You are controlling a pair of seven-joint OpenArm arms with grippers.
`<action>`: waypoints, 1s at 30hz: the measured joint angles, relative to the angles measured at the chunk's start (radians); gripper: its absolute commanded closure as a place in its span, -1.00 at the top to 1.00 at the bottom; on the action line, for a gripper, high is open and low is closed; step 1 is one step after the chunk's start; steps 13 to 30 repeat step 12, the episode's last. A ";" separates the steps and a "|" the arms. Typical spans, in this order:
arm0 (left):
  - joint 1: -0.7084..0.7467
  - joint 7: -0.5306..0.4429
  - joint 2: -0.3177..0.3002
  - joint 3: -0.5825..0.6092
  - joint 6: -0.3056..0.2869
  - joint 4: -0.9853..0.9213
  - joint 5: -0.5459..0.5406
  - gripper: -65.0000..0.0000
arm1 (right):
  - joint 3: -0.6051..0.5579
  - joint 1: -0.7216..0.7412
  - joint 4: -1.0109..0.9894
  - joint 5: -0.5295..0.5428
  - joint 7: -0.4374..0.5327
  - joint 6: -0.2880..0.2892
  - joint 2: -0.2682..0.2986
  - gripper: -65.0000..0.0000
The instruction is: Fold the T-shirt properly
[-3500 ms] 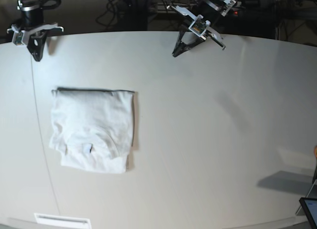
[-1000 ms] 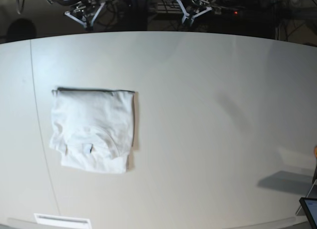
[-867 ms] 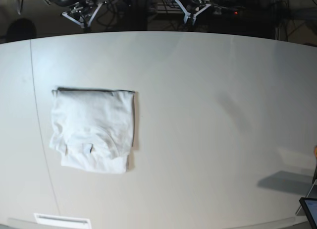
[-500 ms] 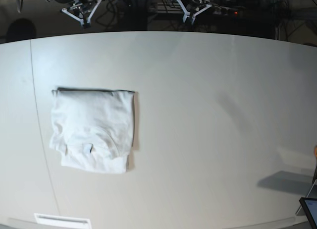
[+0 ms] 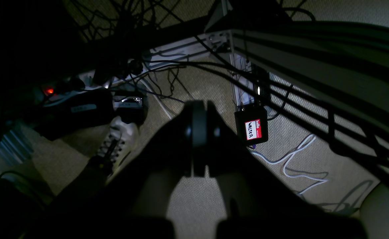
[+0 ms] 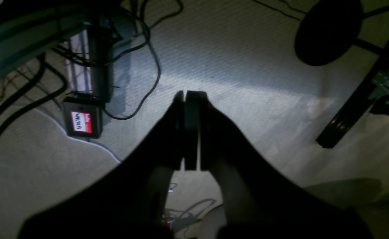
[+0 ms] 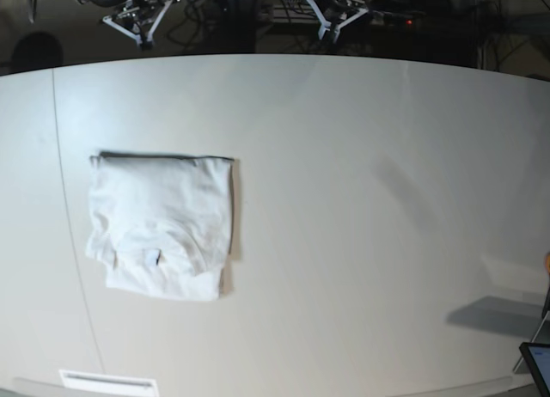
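**Base view: folded T-shirt on the desk, both claws pulled back past the far edge**

The T-shirt lies folded into a rough rectangle on the left part of the desk, its collar area facing the near edge. Nothing touches it. Both arms sit beyond the desk's far edge, well apart from the shirt. The left claw has its fingers pressed together, empty, over carpeted floor strewn with cables. The right claw is likewise pinched closed on nothing, above the carpet near a small labelled box.
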 measured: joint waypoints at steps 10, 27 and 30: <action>-0.002 -0.001 0.000 0.000 0.000 0.002 0.000 -1.00 | 0.000 0.006 0.004 0.000 0.000 -0.004 -0.003 -0.97; -0.002 0.000 0.000 0.000 0.000 0.003 0.000 -1.00 | 0.000 0.006 0.004 0.000 0.000 -0.004 -0.004 -0.97; -0.002 0.000 0.000 0.000 0.000 0.003 0.000 -1.00 | 0.000 0.006 0.004 0.000 0.000 -0.004 -0.004 -0.97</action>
